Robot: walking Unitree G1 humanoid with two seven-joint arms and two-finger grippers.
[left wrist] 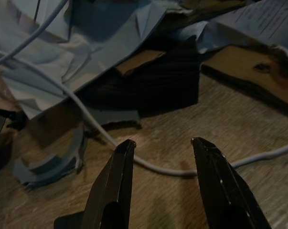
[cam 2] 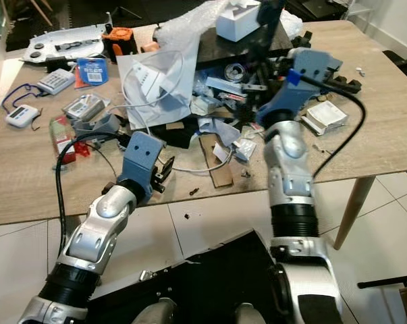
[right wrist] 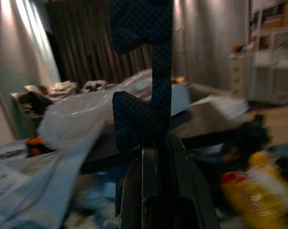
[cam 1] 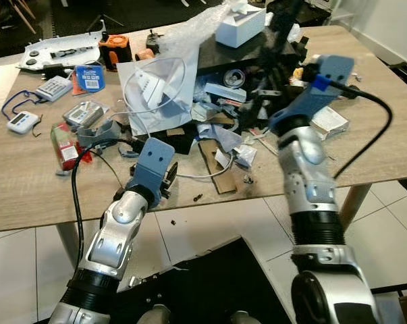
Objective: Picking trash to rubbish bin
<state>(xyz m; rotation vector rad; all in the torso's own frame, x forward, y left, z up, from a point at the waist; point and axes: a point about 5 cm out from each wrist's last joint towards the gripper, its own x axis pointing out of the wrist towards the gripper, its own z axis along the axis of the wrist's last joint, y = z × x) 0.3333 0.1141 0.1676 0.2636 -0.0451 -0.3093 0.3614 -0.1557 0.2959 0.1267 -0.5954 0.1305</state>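
A wooden table [cam 1: 28, 196] holds a heap of trash: paper scraps [cam 1: 220, 108], a cardboard strip [cam 1: 215, 165] and a white cable [cam 1: 196, 175]. Low over the table's front edge, my left gripper [left wrist: 163, 143] stands open with nothing in it, and the white cable [left wrist: 148, 164] lies on the wood between its fingertips. Raised over the heap, my right gripper [right wrist: 151, 143] is shut on a dark notched foam piece [right wrist: 141, 71]. That piece [cam 1: 282, 23] sticks up in front of a white box [cam 1: 240, 27].
A clear plastic sheet [cam 1: 190, 34] and a dark board [cam 1: 223, 57] lie under the white box. A calculator [cam 1: 53, 88], a red packet [cam 1: 65, 145] and a yellow bag [right wrist: 251, 200] lie around. White floor tiles [cam 1: 210, 219] lie before the table.
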